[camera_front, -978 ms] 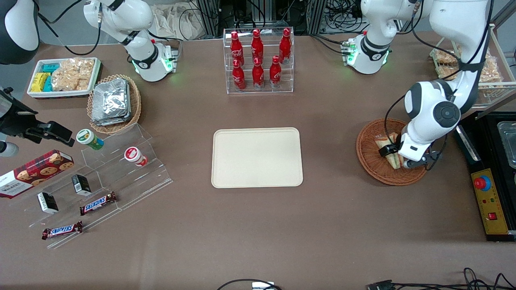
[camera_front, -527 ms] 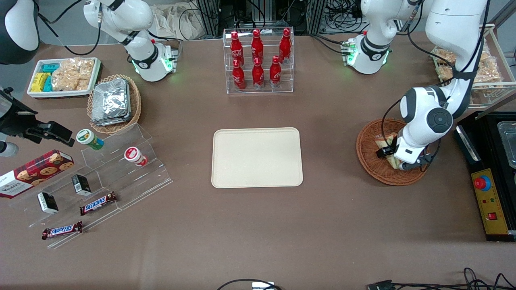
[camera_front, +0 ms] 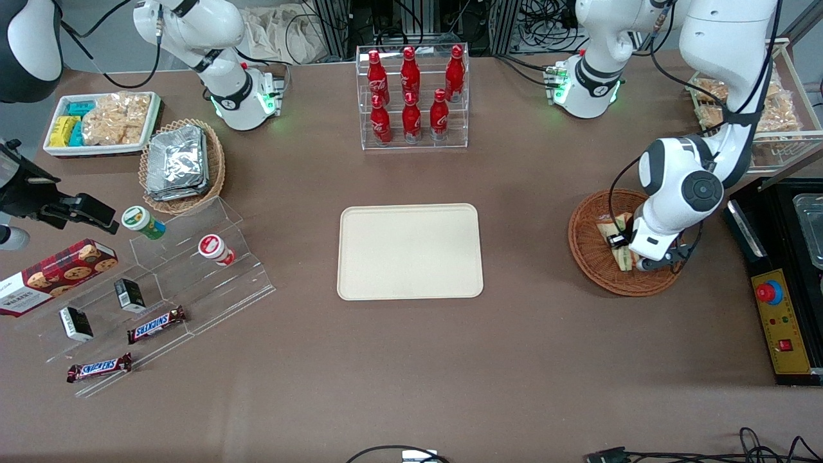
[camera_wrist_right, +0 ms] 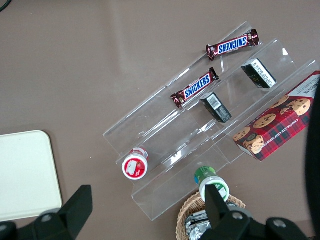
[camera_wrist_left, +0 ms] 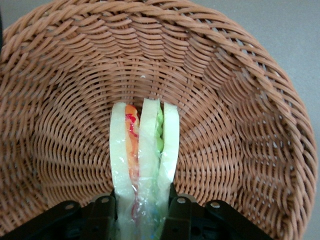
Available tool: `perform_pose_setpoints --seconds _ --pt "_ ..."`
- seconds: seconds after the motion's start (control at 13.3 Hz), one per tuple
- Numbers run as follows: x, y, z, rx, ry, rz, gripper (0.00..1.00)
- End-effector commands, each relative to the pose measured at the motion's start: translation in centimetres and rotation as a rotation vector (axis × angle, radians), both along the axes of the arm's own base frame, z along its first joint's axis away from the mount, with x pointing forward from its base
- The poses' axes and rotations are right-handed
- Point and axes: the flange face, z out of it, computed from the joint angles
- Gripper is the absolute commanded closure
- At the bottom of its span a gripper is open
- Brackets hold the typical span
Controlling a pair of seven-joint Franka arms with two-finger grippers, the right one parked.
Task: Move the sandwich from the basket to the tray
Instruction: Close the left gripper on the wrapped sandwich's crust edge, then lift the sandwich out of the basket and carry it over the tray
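The tool [camera_wrist_left: 142, 220] sits low inside the basket [camera_front: 588, 247], its two fingers [camera_wrist_left: 102, 215] pinching the sandwich [camera_wrist_left: 145, 160] from either flat side. The sandwich stands on edge in the basket — bread slices upright, orange and green filling between them — with its long axis running straight out from the tool toward the woven wall. The tray [camera_front: 410, 251] lies well apart on the surface [camera_front: 411, 360], toward the parked arm's end.

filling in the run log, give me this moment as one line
phase: grasp | hand: in wicker basket, shut on wedge sandwich | sandwich: not lifted | cream tray: bare
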Motion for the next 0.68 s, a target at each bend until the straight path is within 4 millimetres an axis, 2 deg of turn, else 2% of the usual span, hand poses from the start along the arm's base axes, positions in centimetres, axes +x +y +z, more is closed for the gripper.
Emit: perform_pose_setpoints --seconds 0.0,0.15,0.38,0.53,0.6 --pt "-0.5 -0.6 7.2 -0.019 -0.004 0.002 0.75" --pt "0.0 -1.4 13.3 -0.024 0.021 -0.011 0.75" --pt "2.5 -2.8 23.7 -0.022 0.083 -0.03 0.74" --pt "3.3 -4.3 29.6 -0.016 0.097 -0.058 0.74" --pt "3.5 -5.3 31.9 -0.015 0.094 -0.075 0.73"
